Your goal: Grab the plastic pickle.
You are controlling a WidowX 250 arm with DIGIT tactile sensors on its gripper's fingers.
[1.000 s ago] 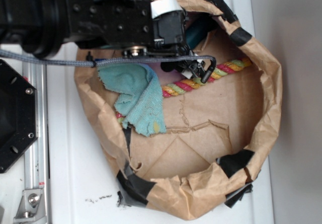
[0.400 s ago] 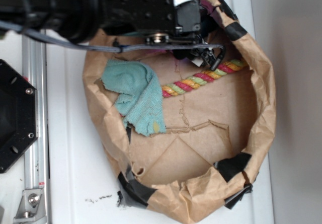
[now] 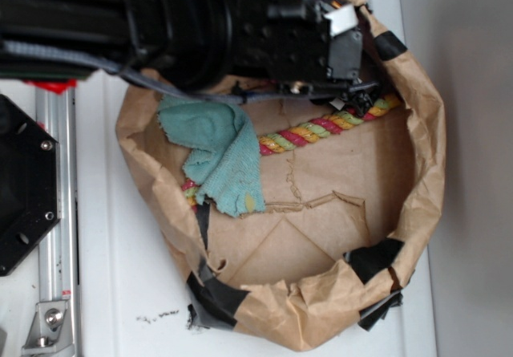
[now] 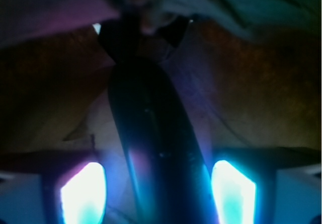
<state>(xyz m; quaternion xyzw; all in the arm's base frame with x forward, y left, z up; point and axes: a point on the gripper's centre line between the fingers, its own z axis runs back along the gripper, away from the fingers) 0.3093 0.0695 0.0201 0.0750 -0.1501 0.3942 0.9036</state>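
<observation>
One dark, glossy plastic pickle (image 4: 156,148) lies directly between the two glowing fingers (image 4: 83,194) of the tool (image 4: 158,196), its long axis running straight away from the tool. The fingers stand apart, flanking it, not visibly clamping.

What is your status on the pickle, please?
Gripper straddling pickle, fingers either side; closure unclear. Dim wrist view. Nothing seen between fingers and pickle.

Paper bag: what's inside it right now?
Inside the paper bag: a teal cloth lying over one end of a twisted rope. The arm covers the top corner; the wrist view shows the pickle lying between the gripper fingers.
</observation>
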